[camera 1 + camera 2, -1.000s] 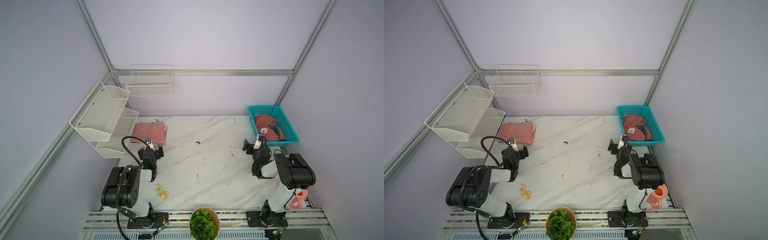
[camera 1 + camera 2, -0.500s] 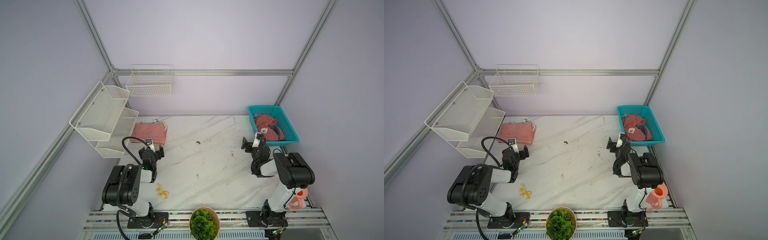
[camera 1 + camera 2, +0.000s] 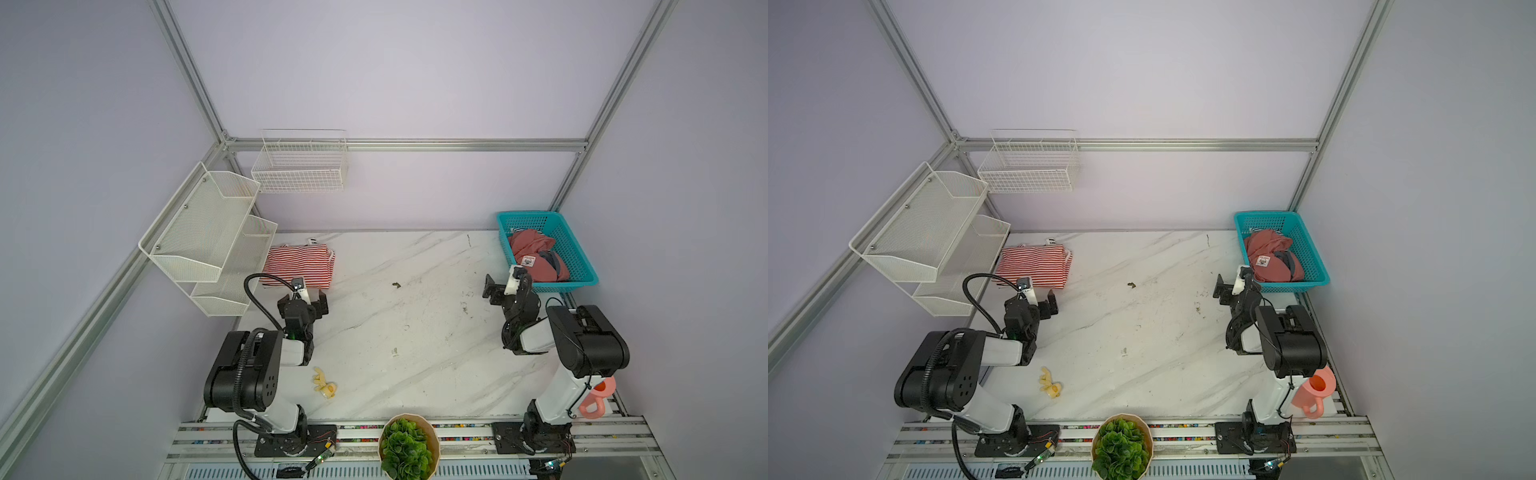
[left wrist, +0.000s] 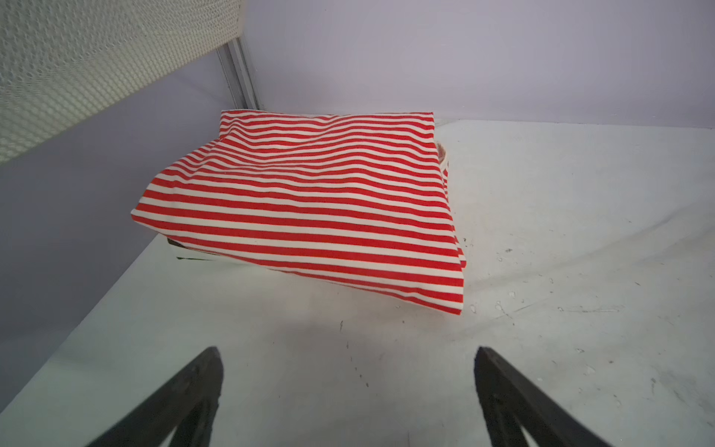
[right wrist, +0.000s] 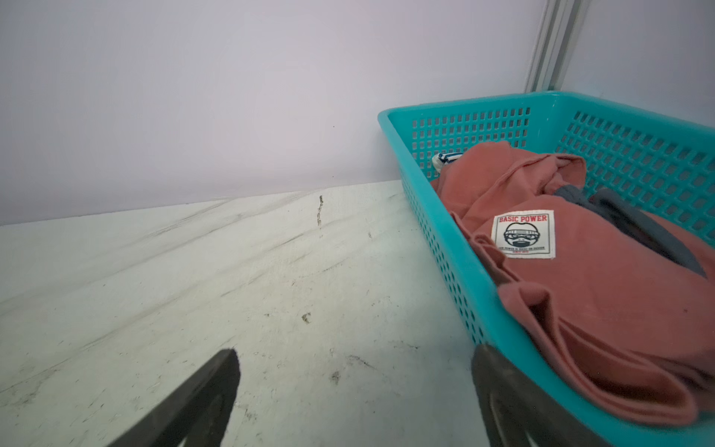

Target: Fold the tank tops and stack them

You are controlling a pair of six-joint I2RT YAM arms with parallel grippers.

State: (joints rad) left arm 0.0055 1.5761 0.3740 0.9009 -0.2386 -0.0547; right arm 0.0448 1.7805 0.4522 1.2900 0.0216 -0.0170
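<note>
The red-and-white striped tank top (image 3: 299,266) (image 3: 1034,266) (image 4: 309,216) lies folded at the table's back left. In the left wrist view a black-and-white edge (image 4: 193,253) peeks out from under it, and I take this for the other tank top. My left gripper (image 3: 303,301) (image 3: 1034,305) (image 4: 347,352) hovers just in front of this stack. It is open, holds nothing and does not touch the cloth. My right gripper (image 3: 507,286) (image 3: 1235,286) (image 5: 354,352) is open and holds nothing, low over the table beside the teal basket (image 3: 582,282) (image 5: 445,240).
The basket holds a dusty-red garment (image 3: 534,257) (image 5: 599,302) with a white patch, and a striped scrap (image 5: 447,158) at its far end. White mesh shelves (image 3: 199,232) overhang the left edge. A yellow object (image 3: 325,384), a potted plant (image 3: 409,446) and a pink jug (image 3: 598,401) sit near the front.
The right gripper has drifted slightly to the left. The left arm has barely shifted. Both grippers stay open, and the clothes have not moved.
</note>
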